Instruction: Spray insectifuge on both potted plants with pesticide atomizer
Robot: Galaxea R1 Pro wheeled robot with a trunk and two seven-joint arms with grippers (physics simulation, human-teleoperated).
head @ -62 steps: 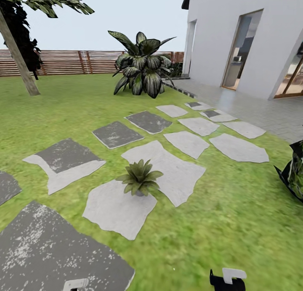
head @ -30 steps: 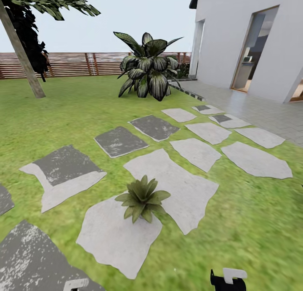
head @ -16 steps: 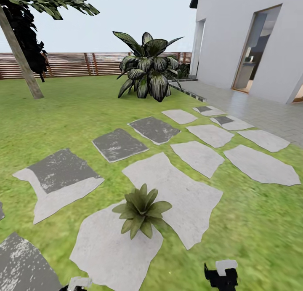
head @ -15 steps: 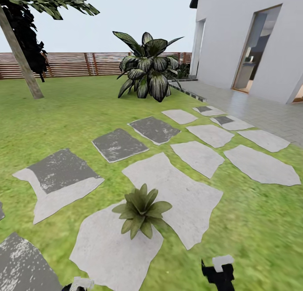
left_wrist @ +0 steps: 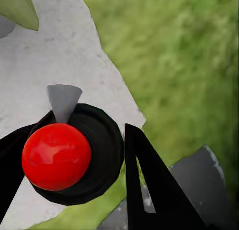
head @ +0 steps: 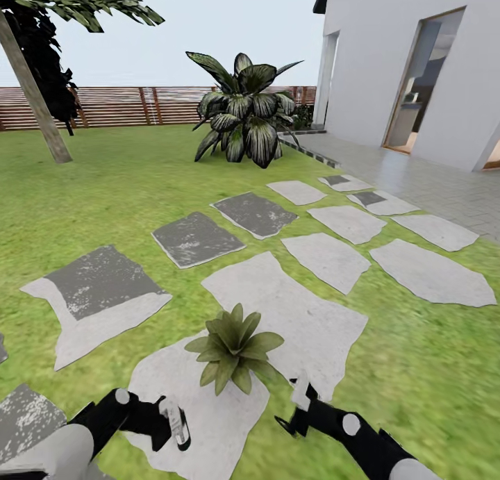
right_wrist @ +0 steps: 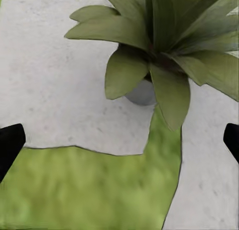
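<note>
The left gripper (head: 167,424) is clamped on the pesticide atomizer (head: 178,424), a slim bottle with a dark body, a white label and a white nozzle, standing roughly upright between the black fingers (left_wrist: 149,185). In the left wrist view the atomizer (left_wrist: 74,152) is seen from above: a glossy red ball sits on a round black top, and a flat grey nozzle wedge points away from the jaws toward the pale stone.

The right gripper (head: 298,407) hangs with its jaws spread wide and nothing between them; in its wrist view the two black fingertips (right_wrist: 10,145) sit at opposite edges of the frame.

Just ahead of and between both grippers stands the potted plant (head: 232,344), a small rosette of smooth, pointed, dull green leaves. The right wrist view shows the plant (right_wrist: 164,45) close up, its low rounded grey pot (right_wrist: 142,93) resting at the edge of a matte, speckled pale grey stepping stone (head: 201,410), with fuzzy green lawn (right_wrist: 89,190) between the stones.

Beyond the plant lie more flat, irregular stepping stones (head: 326,258), some light, some dark and mottled. Farther off rise a large dark bush with white-streaked leaves (head: 243,112), a leaning tree trunk (head: 31,94), a brown slatted wooden fence (head: 118,106) and a white house wall (head: 389,56).
</note>
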